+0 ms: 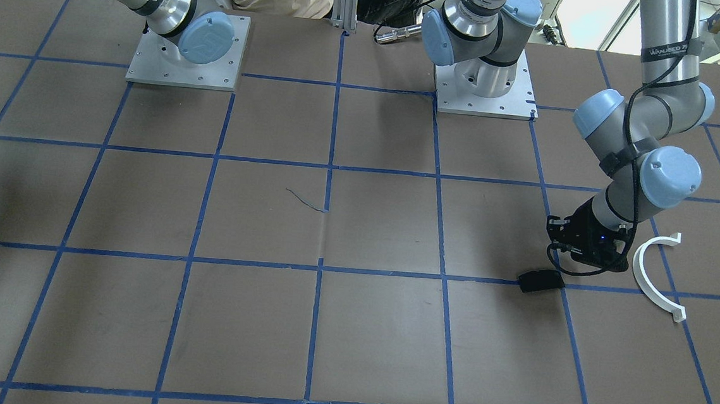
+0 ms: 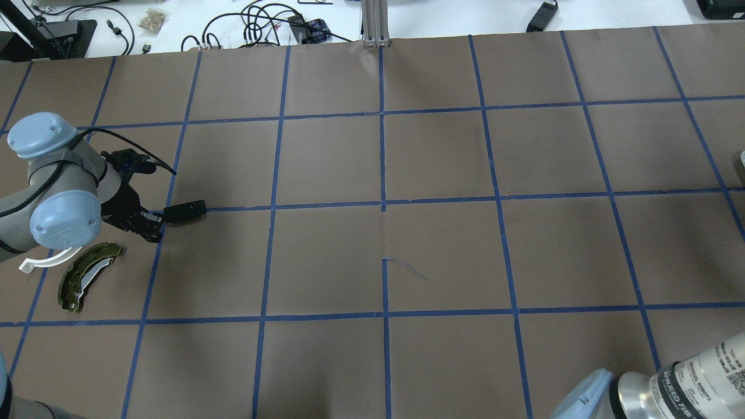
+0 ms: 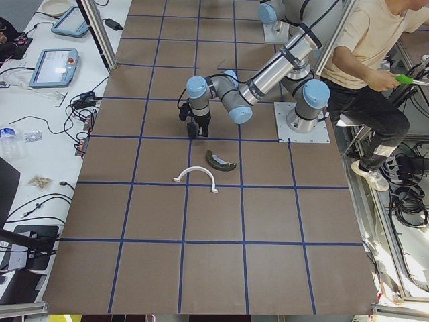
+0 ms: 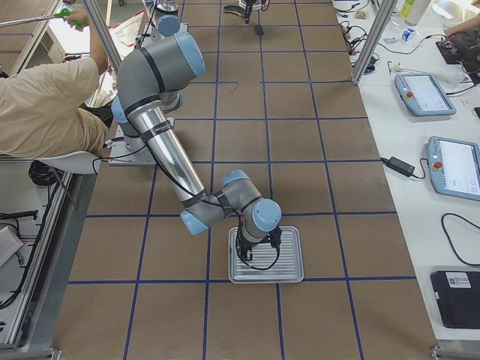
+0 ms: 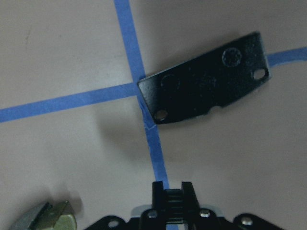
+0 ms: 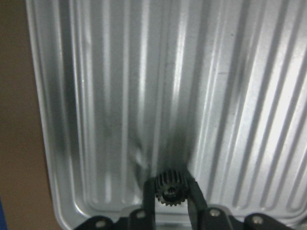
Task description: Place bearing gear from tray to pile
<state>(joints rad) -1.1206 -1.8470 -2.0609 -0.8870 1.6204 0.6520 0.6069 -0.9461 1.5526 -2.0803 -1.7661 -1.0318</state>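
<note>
A small black bearing gear [image 6: 169, 189] sits between my right gripper's [image 6: 170, 186] fingers, low over the ribbed metal tray [image 6: 110, 96]. The jaws are closing on it. In the exterior right view that gripper [image 4: 255, 251] hangs over the tray [image 4: 294, 259]. The pile lies far off by my left arm: an olive-green brake shoe [image 2: 87, 276], a white half-ring arc [image 2: 49, 261] and a flat black plate [image 2: 185, 210]. My left gripper [image 2: 152, 226] is starting to open around another small black gear, just short of the black plate [image 5: 206, 88].
Brown table with a blue tape grid [image 2: 382, 203]. A seated person [image 4: 45, 90] is beside the robot bases. Tablets and cables [image 4: 439, 127] lie on the white bench at the far side.
</note>
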